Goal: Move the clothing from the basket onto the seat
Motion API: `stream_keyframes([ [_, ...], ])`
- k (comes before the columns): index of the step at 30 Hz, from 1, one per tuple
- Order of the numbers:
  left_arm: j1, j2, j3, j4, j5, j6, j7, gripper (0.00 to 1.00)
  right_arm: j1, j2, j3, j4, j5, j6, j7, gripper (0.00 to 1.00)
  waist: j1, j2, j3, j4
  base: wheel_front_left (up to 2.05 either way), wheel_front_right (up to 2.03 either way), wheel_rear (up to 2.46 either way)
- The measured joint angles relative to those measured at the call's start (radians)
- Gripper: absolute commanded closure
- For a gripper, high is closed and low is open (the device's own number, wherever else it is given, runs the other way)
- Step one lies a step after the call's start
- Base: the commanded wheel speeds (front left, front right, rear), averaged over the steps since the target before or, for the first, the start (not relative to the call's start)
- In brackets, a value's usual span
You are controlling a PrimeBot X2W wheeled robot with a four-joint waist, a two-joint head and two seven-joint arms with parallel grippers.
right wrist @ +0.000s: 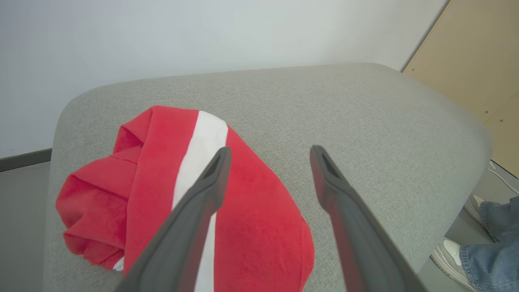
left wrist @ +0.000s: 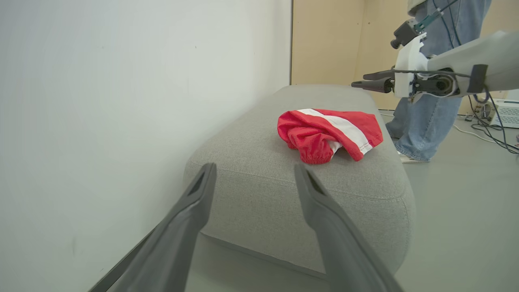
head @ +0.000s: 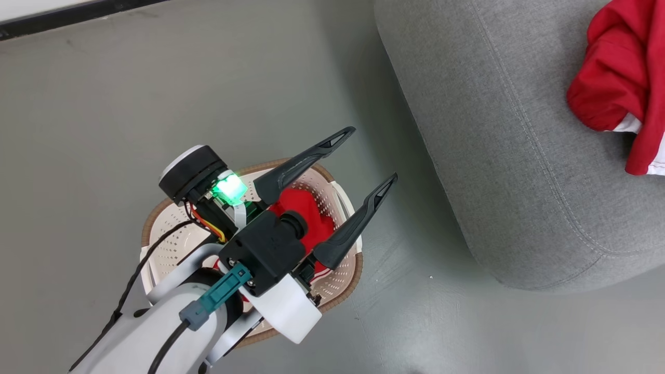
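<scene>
**A:** Head view: our left claw [head: 370, 156] hangs spread wide over the basket [head: 169, 228], one red garment [head: 306, 213] inside.

**B:** Left wrist view: grey floor [left wrist: 466, 202], white wall [left wrist: 121, 81], a person's legs [left wrist: 425, 117] beside the seat [left wrist: 365, 178]; swinging across, we might hit them.

**A:** Right wrist view: our right claw [right wrist: 271, 152] gapes empty over the striped garment [right wrist: 251, 227] on the seat; lifting carelessly, we'd drag it off.

The left gripper [head: 374, 152] is showing two long dark tapering fingers [head: 306, 161] with slotted tips. Behind them a black housing [head: 267, 244] is carrying a glowing green light [head: 231, 189], a teal connector [head: 223, 288] and red-yellow wires [head: 210, 226]; a black cable [head: 130, 285] is trailing along the white forearm [head: 140, 332].
</scene>
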Motion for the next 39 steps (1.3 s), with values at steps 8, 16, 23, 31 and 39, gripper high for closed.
stream_keyframes([
  [8, 0.001, 0.0, 0.004, 0.0, -0.001, 0.004, -0.004, 0.0, 0.008, 0.001, -0.027, -0.02, -0.022, 0.0, -0.001, 0.0, -0.0001, 0.0, -0.006, -0.007, 0.0, 0.0, 0.0],
  [16, 0.006, 0.0, 0.021, 0.014, -0.005, 0.013, -0.02, 0.0, 0.026, 0.015, -0.045, -0.066, -0.038, 0.0, -0.001, 0.0, 0.0, 0.0, -0.015, -0.013, 0.0, 0.0, 0.0],
  [23, 0.02, 0.01, 0.051, 0.052, -0.016, 0.041, -0.046, 0.0, 0.03, 0.032, -0.033, -0.151, -0.085, 0.0, -0.001, 0.0, 0.0, 0.0, -0.033, -0.008, 0.0, 0.0, 0.0],
  [31, 0.056, 0.013, 0.105, 0.105, -0.021, 0.087, -0.095, 0.0, 0.025, 0.087, 0.004, -0.271, -0.159, 0.0, -0.003, 0.0, 0.0, 0.0, -0.068, 0.013, 0.0, 0.0, 0.0],
  [39, 0.11, 0.003, 0.156, 0.156, -0.052, 0.138, -0.151, 0.0, 0.023, 0.164, 0.041, -0.351, -0.219, 0.0, -0.004, 0.0, 0.0, 0.0, -0.111, 0.043, 0.0, 0.0, 0.0],
])
